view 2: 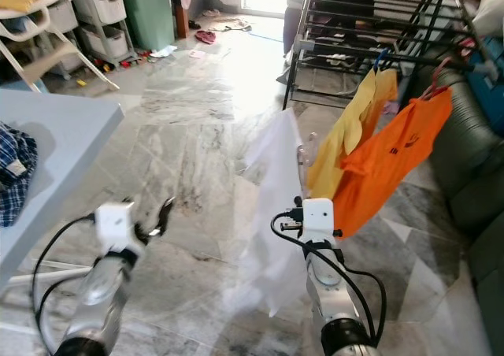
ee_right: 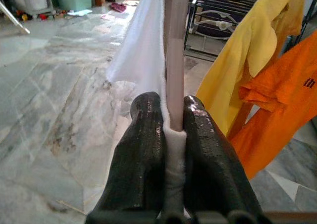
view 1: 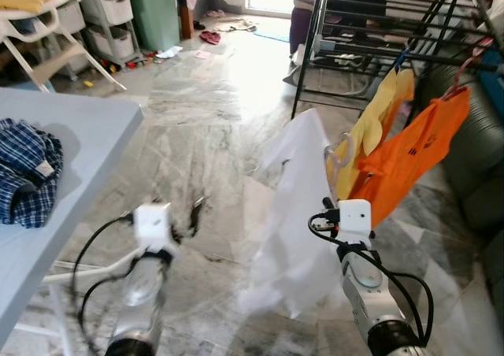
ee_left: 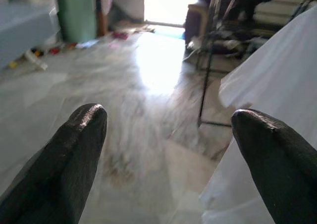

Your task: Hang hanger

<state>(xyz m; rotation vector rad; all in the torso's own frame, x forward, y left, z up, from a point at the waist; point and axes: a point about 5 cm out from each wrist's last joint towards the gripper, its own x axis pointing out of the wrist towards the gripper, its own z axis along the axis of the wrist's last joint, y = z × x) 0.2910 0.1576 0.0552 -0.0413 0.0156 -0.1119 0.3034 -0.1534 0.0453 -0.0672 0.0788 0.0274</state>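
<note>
The right gripper (ee_right: 168, 120) is clamped on a hanger (ee_right: 174, 60) carrying a white shirt (view 1: 295, 214), raised beside yellow (view 1: 378, 120) and orange (view 1: 417, 151) shirts on the rack (view 1: 378, 25). The left gripper (ee_left: 166, 130) hovers, fingers apart.

Hanger (ee_right: 174, 60) mostly hidden under white garment (view 1: 295, 214).

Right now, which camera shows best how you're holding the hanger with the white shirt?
The right wrist view: the right gripper is shut on the hanger, pinching its pale bar and some white shirt cloth. The eye views show the shirt hanging to the left of that arm, the grip hidden. The left wrist view catches the shirt's edge.
</note>
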